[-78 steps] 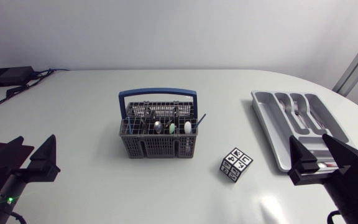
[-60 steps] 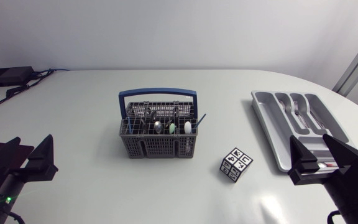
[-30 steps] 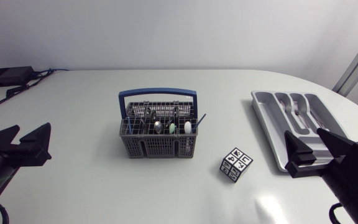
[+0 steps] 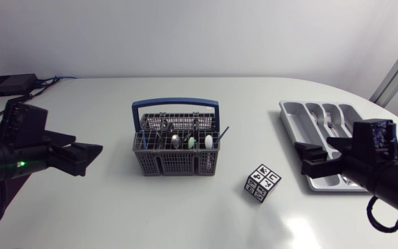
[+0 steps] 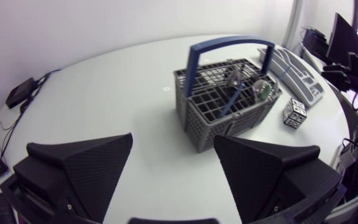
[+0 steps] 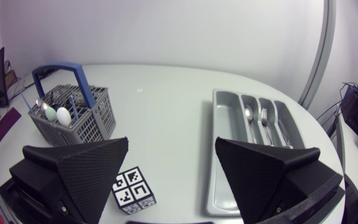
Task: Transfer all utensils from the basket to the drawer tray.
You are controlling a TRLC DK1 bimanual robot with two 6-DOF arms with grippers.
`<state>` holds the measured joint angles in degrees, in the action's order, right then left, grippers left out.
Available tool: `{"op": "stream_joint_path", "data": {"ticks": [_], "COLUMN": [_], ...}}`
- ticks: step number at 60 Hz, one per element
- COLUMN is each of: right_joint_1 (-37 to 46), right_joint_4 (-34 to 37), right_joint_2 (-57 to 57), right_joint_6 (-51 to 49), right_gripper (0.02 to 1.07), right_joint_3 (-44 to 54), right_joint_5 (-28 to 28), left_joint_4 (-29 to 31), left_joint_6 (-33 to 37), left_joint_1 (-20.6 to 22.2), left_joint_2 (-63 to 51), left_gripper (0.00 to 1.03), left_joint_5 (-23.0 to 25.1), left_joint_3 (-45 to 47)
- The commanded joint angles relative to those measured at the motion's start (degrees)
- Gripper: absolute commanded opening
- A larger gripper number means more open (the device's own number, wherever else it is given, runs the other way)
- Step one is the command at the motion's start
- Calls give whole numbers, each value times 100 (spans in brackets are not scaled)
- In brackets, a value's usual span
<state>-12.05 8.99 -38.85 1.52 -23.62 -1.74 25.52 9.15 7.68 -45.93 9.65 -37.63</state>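
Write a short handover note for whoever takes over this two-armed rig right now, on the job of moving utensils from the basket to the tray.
Left end effector: open, empty, to the left of the basket, apart from it.
Right end effector: open, empty, by the near end of the tray.
Basket: mid-table, with several utensils upright in it.
Done: a spoon and a fork lie in the tray.
Left: everything in the basket.
Note: a patterned cube sits between basket and tray.
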Motion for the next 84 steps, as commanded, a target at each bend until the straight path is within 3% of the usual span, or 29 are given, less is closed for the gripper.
{"op": "stream_joint_path", "data": {"ticks": [1, 6, 14, 26, 29, 34, 43, 61, 84], "right_joint_1": [-174, -192, -148, -403, -517, -667, -878, -913, -1045], "right_joint_4": [419, 858, 1729, 1711, 1676, 1623, 1597, 1562, 1562], "right_joint_2": [-509, -975, -1608, -1793, -1775, -1758, -1766, -1766, -1670], "right_joint_6": [6, -310, -996, -1418, -1418, -1444, -1444, -1444, -1461], "right_gripper": [102, 102, 102, 102, 102, 102, 102, 102, 102], "right_joint_3": [-486, -855, -1383, -1462, -1462, -1462, -1488, -1470, -1383], "right_joint_5": [-2, 183, 1281, 1949, 1949, 1923, 1791, 1765, 1589], "left_joint_4": [102, 41, -223, -917, -1269, -1796, -2657, -2939, -3299], "left_joint_6": [325, 544, 896, 1107, 1116, 1133, 1151, 1344, 1379], "left_joint_1": [199, 339, 489, 603, 603, 603, 656, 823, 928], "left_joint_2": [-311, -540, -882, -1454, -1542, -1770, -2086, -2350, -2631], "left_gripper": [91, 91, 91, 77, 74, 59, 51, 50, 4], "left_joint_5": [301, 608, 1065, 1320, 1329, 1329, 1338, 1364, 1364], "left_joint_3": [-263, -280, -263, -210, -113, 10, 238, 291, 291]}}
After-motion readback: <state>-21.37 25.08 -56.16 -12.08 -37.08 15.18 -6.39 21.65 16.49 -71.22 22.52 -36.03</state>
